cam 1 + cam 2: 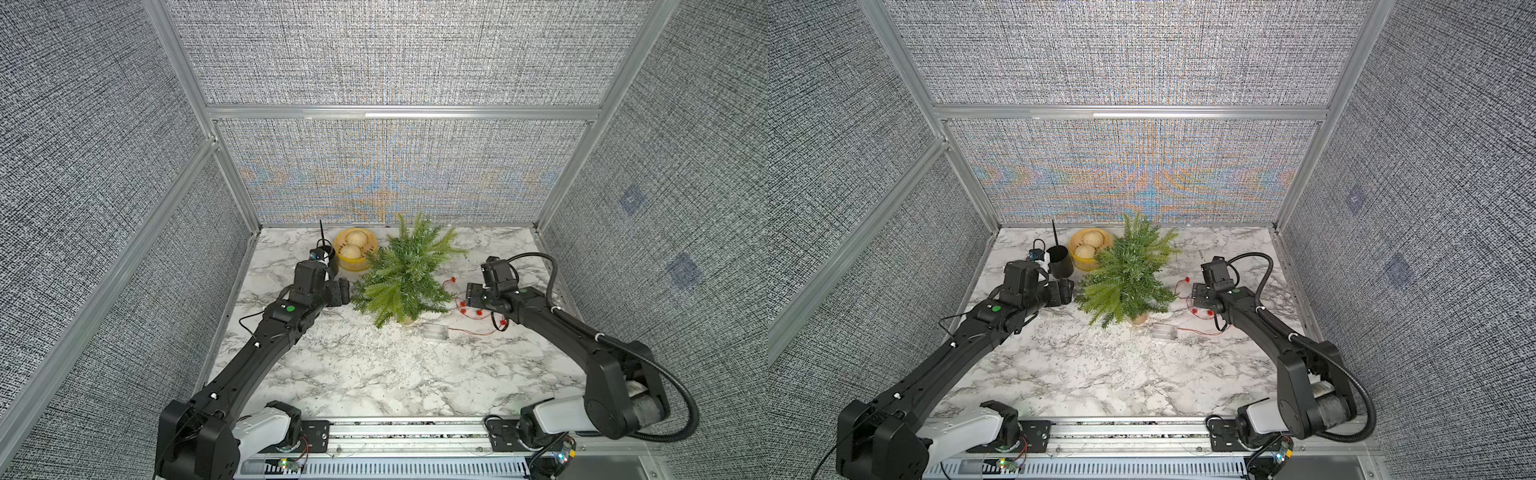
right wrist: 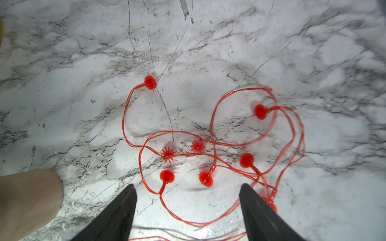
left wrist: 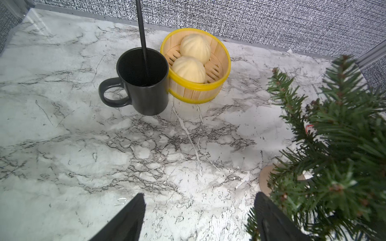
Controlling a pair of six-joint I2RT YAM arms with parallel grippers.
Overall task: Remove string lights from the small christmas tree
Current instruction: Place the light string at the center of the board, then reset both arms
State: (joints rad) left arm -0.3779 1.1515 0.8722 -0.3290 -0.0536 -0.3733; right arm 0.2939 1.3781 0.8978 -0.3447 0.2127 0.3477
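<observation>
My right gripper (image 2: pixel 187 187) stands wide open with nothing between its fingers, hanging just above the string lights (image 2: pixel 246 160), which lie in loose red loops on the marble table (image 2: pixel 62 83) beside the small christmas tree (image 1: pixel 405 274), not on it. The clear battery box (image 1: pixel 434 332) rests near the tree's tan base (image 3: pixel 264 177), its leads trailing off to the heap. My left gripper (image 3: pixel 199 194) is open wide too and holds nothing, with one finger close beside the tree. The job looks about done, so I judge the danger to lie in how I pull away. One strand runs below a finger of my right gripper and a bulb sits half hidden behind it; if I lift or swing out carelessly, that loop could catch and drag the whole tangle along, perhaps back into the branches, or tug the battery box into the base. On the other side, a sideways sweep of my left finger could shove or tip the light tree toward the bamboo steamer (image 3: pixel 198 86) and the black mug (image 3: pixel 146 94) close behind it. I also see a small red-and-white spot among the branches (image 3: pixel 309 128) in the left wrist view; I cannot tell whether it is a tag or a leftover bulb
</observation>
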